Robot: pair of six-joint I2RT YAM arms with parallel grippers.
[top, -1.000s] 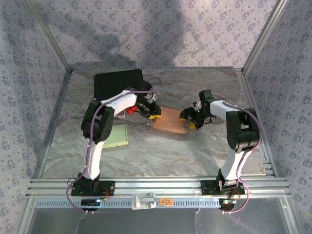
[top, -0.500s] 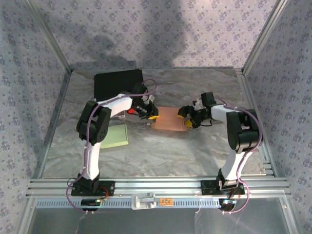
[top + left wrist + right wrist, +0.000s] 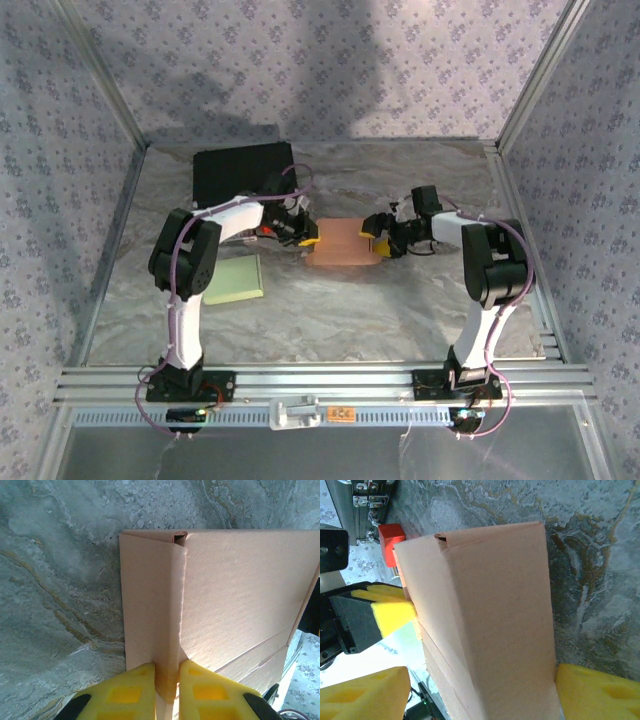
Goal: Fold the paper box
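Left claw (image 3: 167,685) is pinching the tan cardboard box's (image 3: 341,245) 9 o'clock fold to crease it, while the wide right claw (image 3: 480,695) is flanking 3 o'clock, likely steadying.

There is one paper box (image 3: 343,247), at the middle of the one table (image 3: 330,320). From the box, one green pad (image 3: 232,278) lies at eight o'clock, one black case (image 3: 243,172) at ten o'clock and one red block (image 3: 391,535) at nine o'clock. There are two arms, the left arm (image 3: 190,262) and the right arm (image 3: 492,268). They carry two grippers, the left gripper (image 3: 312,240) and the right gripper (image 3: 377,236). The yellow fingers (image 3: 125,695) number four, two per gripper.
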